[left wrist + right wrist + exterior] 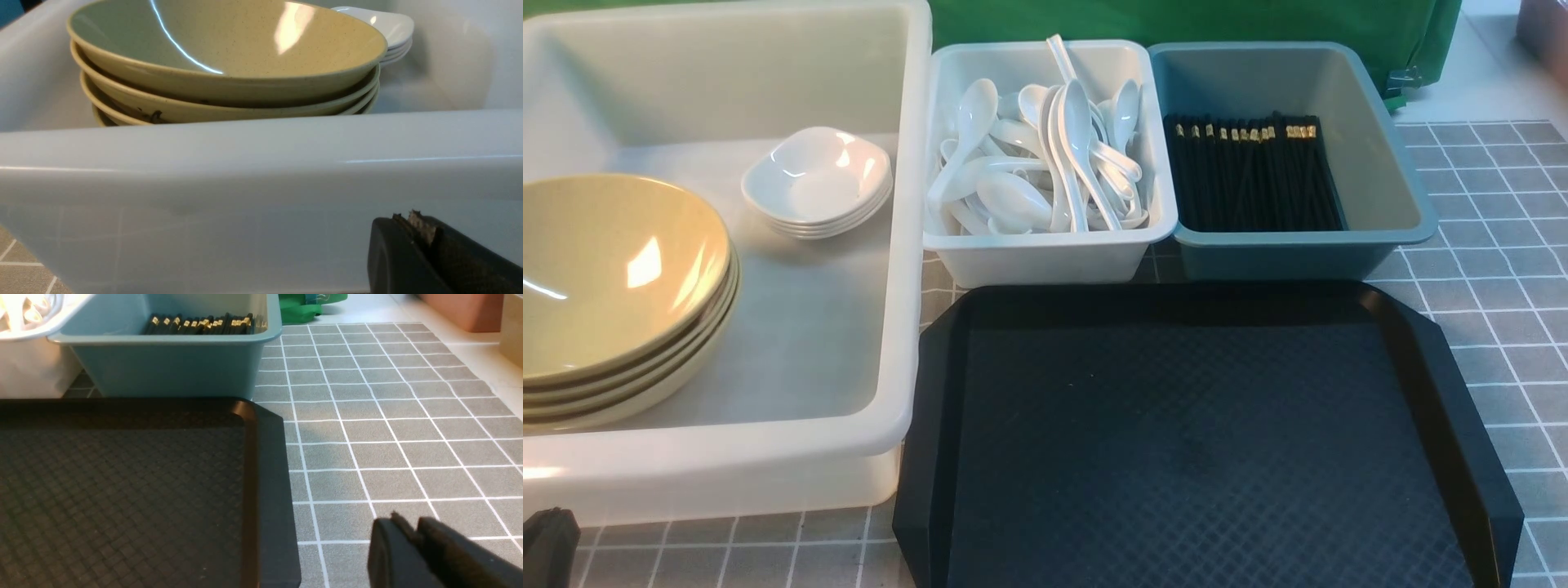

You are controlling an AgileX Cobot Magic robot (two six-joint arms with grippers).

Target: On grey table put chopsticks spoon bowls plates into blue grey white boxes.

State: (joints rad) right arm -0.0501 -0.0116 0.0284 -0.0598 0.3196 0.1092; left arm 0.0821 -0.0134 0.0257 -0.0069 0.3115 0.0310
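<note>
Apparently finished: bowls (613,278), plates (817,180), spoons (1045,155), chopsticks (1254,171) boxed; left gripper (412,228) closed, empty; right gripper (412,535) nearly closed, empty. Next: nothing but retreat.

Behind we see green cloth (1192,24), pale floor (1478,73), and a brownish box (466,310) at far right.

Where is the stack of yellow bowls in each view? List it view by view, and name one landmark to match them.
Front view: bowls at left, inside the large white box.
Left wrist view: bowls fill the upper middle, behind the box's near wall.
Right wrist view: not in it.
Shared landmark: the stacked white plates behind the bowls.
</note>
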